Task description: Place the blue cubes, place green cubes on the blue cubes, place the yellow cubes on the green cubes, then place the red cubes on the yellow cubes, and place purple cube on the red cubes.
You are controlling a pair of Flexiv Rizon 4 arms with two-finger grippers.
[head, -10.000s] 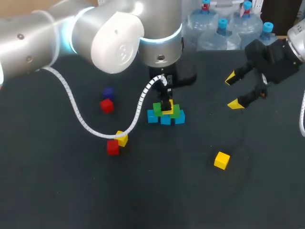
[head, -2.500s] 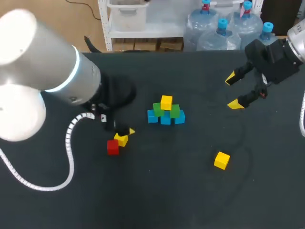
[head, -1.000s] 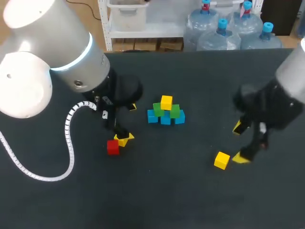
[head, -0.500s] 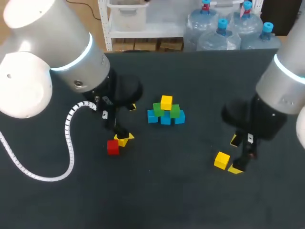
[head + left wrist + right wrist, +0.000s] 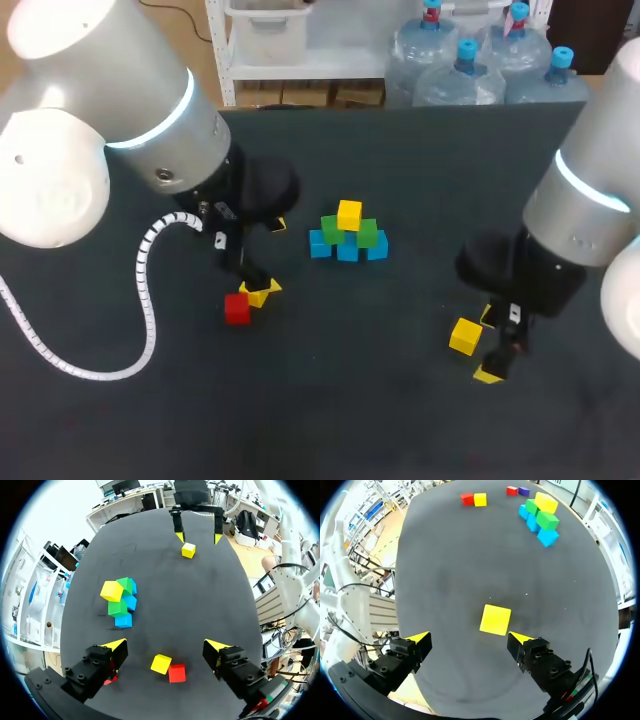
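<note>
Three blue cubes (image 5: 347,250) form a row mid-table with two green cubes (image 5: 368,235) on them and one yellow cube (image 5: 349,214) on top. My left gripper (image 5: 272,256) stands open over a loose yellow cube (image 5: 161,663) and a red cube (image 5: 176,673) touching it; both lie between its fingers. My right gripper (image 5: 488,345) is open and low beside another yellow cube (image 5: 465,336), which lies just ahead of its fingers (image 5: 515,637). A second red cube (image 5: 512,490) and the purple cube (image 5: 523,490) sit far off, hidden by my left arm in the head view.
The dark table (image 5: 400,420) has bare room along its front and between the stack and the right yellow cube. My left arm's white cable (image 5: 150,300) loops over the left side of the table.
My right arm has come down and forward, bringing its open fingers beside the right yellow cube. The left arm has moved from the stack to the red and yellow pair and opened its gripper; the yellow cube it held now sits on top of the stack, and the other cubes have stayed put.
</note>
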